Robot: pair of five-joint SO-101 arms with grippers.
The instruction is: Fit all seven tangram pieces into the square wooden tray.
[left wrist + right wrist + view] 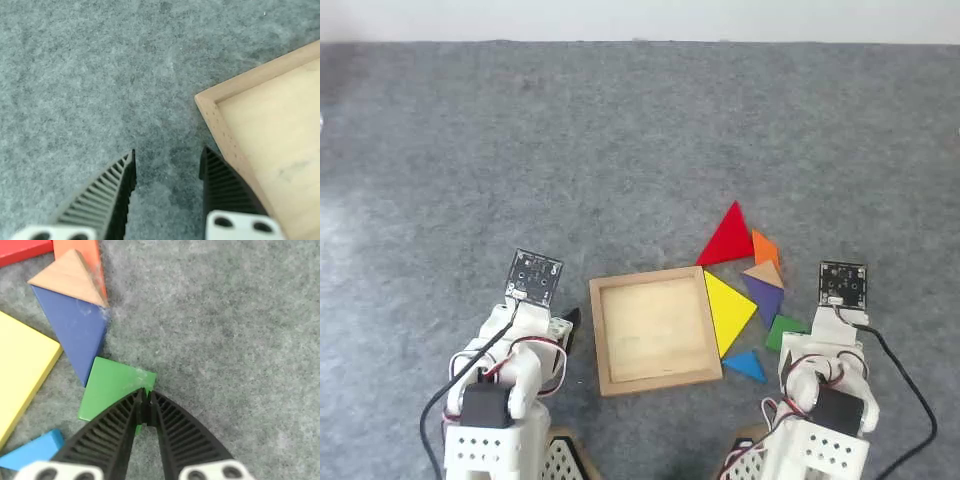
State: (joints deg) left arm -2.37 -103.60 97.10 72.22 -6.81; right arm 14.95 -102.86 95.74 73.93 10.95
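From above, the square wooden tray [596,335] sat on the grey carpet [620,150] between the left arm [505,360] and the right arm [830,375]. All seven pieces lay outside it on the right arm's side. The yellow triangle [728,308] was right against the rim, with the red triangle [728,238], orange piece [764,246], tan triangle [765,272], purple triangle [764,297], green square [785,330] and blue triangle [747,365] around it.

Over to the left wrist: the left gripper [169,152] hung just beside a tray corner, fingers spread, only carpet between them.

Right wrist now: the right gripper [146,394] had its fingers pressed together, tips over the green square's edge.
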